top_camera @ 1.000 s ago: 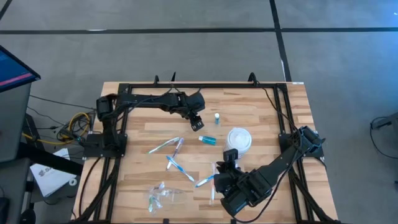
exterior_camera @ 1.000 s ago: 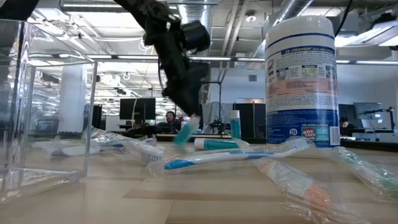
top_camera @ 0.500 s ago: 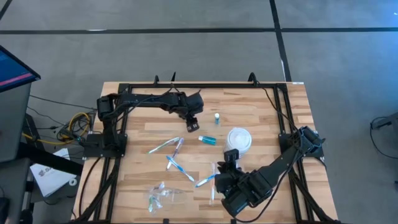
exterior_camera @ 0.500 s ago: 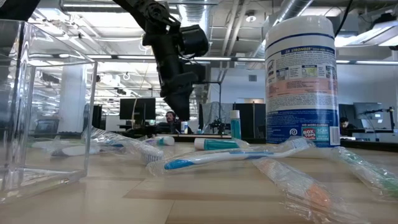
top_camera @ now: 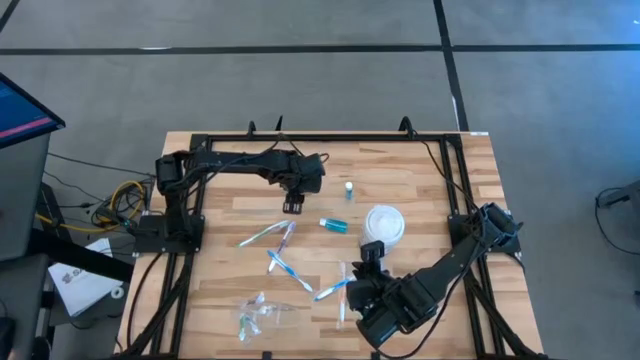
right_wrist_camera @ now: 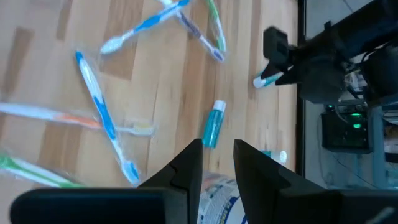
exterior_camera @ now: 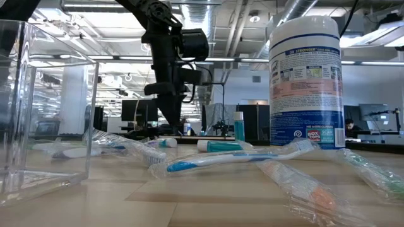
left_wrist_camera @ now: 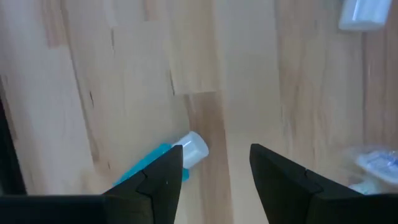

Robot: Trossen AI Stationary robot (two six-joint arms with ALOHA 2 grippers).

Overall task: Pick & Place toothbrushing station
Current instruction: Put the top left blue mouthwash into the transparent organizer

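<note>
The wooden table (top_camera: 420, 175) carries a black frame along its edges, and both dark arms reach in over it. The right arm comes from the table's right edge toward the near middle, where the right gripper (top_camera: 371, 250) hangs just beside the white wipes canister (top_camera: 384, 224); in its own wrist view the two fingers (right_wrist_camera: 186, 168) stand a narrow gap apart with nothing between them. The left arm stretches from the left side across the far part of the table, and the left gripper (top_camera: 294, 204) points down over bare wood; its fingers (left_wrist_camera: 158, 177) are spread apart and empty. A small blue bottle (left_wrist_camera: 163, 160) with a white cap lies on its side just beside one of those fingers, though whether it touches the finger is hard to tell from this angle. A clear plastic box (exterior_camera: 44, 107) fills the left of the low view. Near the table's front edge lies a crinkly clear bag (top_camera: 258, 315). Several slim toothbrushes (top_camera: 285, 267) lie scattered across the middle of the table between the two arms, some crossing one another. A second blue bottle (top_camera: 333, 225) lies on its side between the left gripper and the canister, and a third (top_camera: 349, 190) stands upright farther back.
</note>
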